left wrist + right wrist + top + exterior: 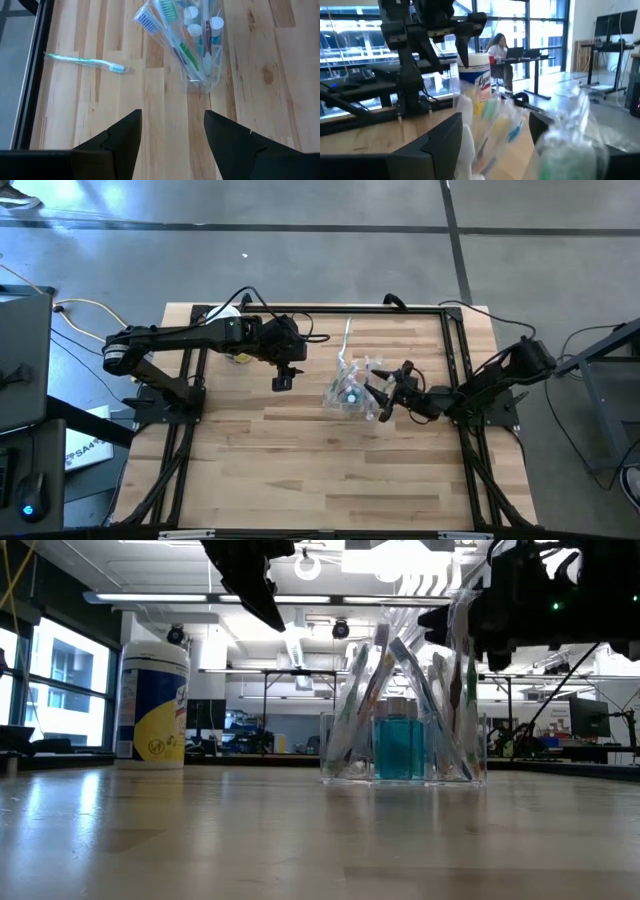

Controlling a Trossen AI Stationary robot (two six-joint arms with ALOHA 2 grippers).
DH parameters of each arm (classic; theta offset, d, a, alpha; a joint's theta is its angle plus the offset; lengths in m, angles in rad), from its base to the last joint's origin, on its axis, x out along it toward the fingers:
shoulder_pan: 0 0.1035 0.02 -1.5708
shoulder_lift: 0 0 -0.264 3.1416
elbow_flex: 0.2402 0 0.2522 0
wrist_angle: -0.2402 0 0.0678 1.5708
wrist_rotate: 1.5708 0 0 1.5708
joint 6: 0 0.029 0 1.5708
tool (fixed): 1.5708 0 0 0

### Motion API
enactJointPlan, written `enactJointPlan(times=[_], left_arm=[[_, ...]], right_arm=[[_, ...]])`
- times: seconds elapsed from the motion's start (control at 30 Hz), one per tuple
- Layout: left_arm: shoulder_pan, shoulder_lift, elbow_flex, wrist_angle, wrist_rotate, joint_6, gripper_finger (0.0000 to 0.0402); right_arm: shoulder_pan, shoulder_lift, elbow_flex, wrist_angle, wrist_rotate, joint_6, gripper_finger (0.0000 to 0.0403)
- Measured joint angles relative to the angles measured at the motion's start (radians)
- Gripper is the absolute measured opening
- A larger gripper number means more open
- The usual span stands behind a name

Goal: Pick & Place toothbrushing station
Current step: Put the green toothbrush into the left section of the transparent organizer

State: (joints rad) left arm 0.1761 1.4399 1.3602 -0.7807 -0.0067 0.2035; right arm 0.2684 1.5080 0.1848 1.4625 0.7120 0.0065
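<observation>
The toothbrushing station (352,392) stands mid-desk, crowded with upright brushes and bottles. The right tool (381,393) sits just beside it on its right side, closing that approach. The left tool (283,380) hangs apart on the other side, with bare desk (300,470) between. A loose toothbrush (347,340) lies behind the station. The white tub (152,702) stands well off by the left arm. The front half of the desk is open board.

station (403,730): clear, blue bottle | tub (152,703): white, yellow label | table (300,460): light wood
</observation>
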Motion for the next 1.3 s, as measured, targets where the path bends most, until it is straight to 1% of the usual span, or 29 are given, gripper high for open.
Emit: enactJointPlan(times=[0.37, 0.57, 0.7, 0.8, 0.97, 1.07, 1.13, 1.23, 1.3], left_arm=[[0.0, 0.0, 0.0, -0.004, 0.0, 0.0, 0.0212], [0.0, 0.0, 0.0, -0.005, 0.0, 0.0, 0.0212], [0.0, 0.0, 0.0, -0.005, 0.0, 0.009, 0.0212], [0.001, 0.0, 0.0, 0.009, -0.011, 0.053, 0.0212], [0.005, 0.0, 0.0, 0.046, -0.065, 0.21, 0.0212], [0.047, 0.0, 0.0, 0.117, -0.075, 0.236, 0.0212], [0.098, 0.0, 0.0, 0.153, -0.061, 0.251, 0.0212], [0.2, 0.0, 0.0, 0.182, 0.031, 0.281, 0.0212], [0.277, 0.003, 0.0, 0.215, 0.129, 0.283, 0.0212]], right_arm=[[0.0, -0.162, 0.005, -0.008, -0.016, -0.157, 0.0223], [0.001, -0.246, 0.026, -0.013, -0.051, -0.263, 0.0223], [0.035, -0.308, 0.045, -0.044, -0.048, -0.331, 0.0223], [0.072, -0.353, 0.063, -0.105, -0.032, -0.35, 0.0223], [0.142, -0.421, 0.099, -0.204, -0.03, -0.352, 0.0223], [0.18, -0.455, 0.12, -0.24, -0.029, -0.376, 0.0223], [0.207, -0.472, 0.136, -0.268, -0.004, -0.406, 0.0223], [0.242, -0.493, 0.165, -0.323, 0.063, -0.461, 0.0223], [0.259, -0.509, 0.178, -0.358, 0.112, -0.495, 0.0223]])
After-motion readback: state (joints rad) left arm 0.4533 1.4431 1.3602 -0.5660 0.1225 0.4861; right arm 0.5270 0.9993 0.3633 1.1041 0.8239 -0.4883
